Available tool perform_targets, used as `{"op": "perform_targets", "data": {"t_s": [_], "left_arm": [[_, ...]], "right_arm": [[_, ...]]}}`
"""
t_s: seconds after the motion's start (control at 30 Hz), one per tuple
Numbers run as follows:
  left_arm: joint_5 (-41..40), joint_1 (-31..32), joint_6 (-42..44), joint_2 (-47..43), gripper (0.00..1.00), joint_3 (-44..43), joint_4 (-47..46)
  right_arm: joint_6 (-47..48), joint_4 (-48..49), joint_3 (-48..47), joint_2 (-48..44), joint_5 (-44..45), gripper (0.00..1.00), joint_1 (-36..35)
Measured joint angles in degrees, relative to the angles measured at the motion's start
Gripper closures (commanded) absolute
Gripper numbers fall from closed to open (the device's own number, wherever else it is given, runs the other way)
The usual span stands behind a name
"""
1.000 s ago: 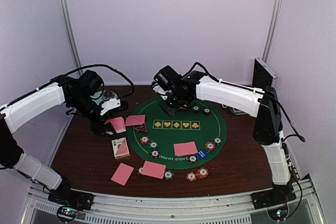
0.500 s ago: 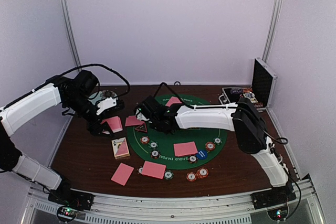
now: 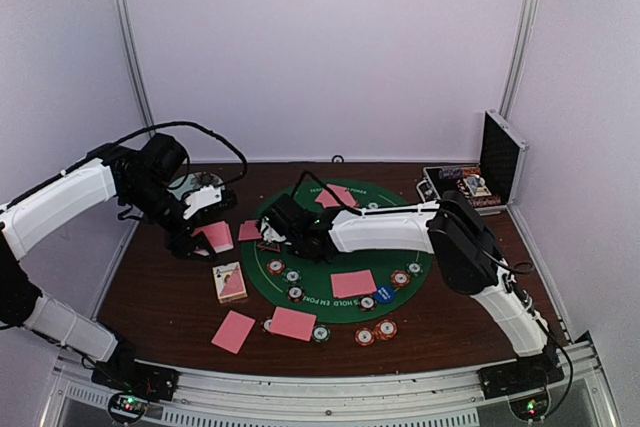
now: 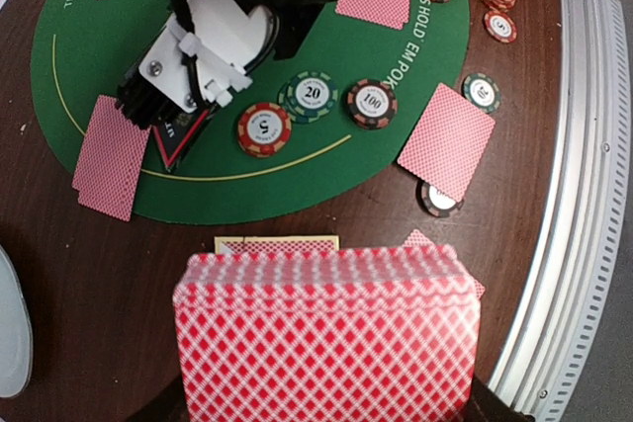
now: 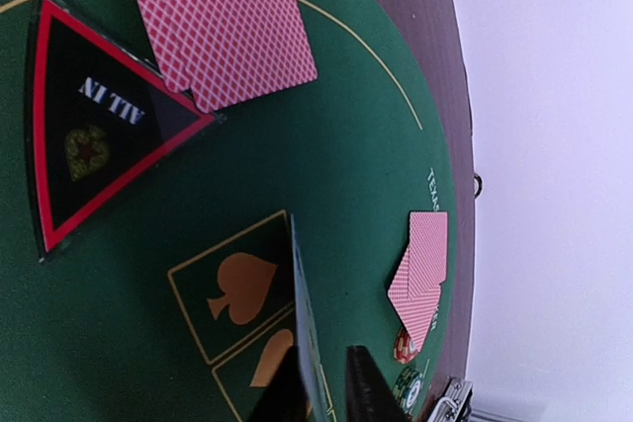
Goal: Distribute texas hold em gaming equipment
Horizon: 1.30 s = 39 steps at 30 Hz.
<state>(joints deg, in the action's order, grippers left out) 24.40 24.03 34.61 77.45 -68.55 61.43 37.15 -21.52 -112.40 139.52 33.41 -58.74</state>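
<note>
Clenching the pink-backed deck point(image 4: 326, 338) is your left gripper point(image 3: 200, 239); whether your right gripper point(image 5: 326, 392), beside the triangle marker point(image 5: 94, 135), grips anything is unclear.

The left fingers point(image 3: 190, 243), dark in the top view, are partly covered in the left wrist view by the deck of cards point(image 4: 326, 338), which the lower edge cuts. One chip point(image 4: 435, 202) lies half under a pink card point(image 4: 447, 140), and the right arm point(image 4: 213, 42) hides part of the triangle marker point(image 4: 176, 139). In the right wrist view the bottom edge cuts the right fingers point(image 5: 372, 390). Whether they grip the thin card point(image 5: 300, 303) seen edge-on there, I cannot tell. The far chips point(image 5: 404, 358) are blurred.
</note>
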Motion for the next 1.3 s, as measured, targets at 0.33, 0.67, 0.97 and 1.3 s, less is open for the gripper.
{"op": "perform_targets", "data": {"t_s": [0.33, 0.67, 0.97, 1.3], "left_arm": [[0.28, 0.0, 0.04, 0.0, 1.0, 0.0, 0.0], [1.05, 0.0, 0.22, 0.02, 1.0, -0.02, 0.0], [1.57, 0.0, 0.46, 0.37, 1.0, -0.2, 0.0], [2.29, 0.0, 0.48, 1.27, 1.0, -0.96, 0.0]], "right_arm": [[-5.35, -1.31, 5.97, -2.89, -4.68, 0.21, 0.0], [-12.04, -2.23, 12.46, -10.05, -10.45, 0.0, 0.57], [-24.22, -1.77, 13.66, -20.76, -15.5, 0.01, 4.83], [-48.46, 0.33, 18.45, -31.82, -32.89, 0.01, 11.02]]}}
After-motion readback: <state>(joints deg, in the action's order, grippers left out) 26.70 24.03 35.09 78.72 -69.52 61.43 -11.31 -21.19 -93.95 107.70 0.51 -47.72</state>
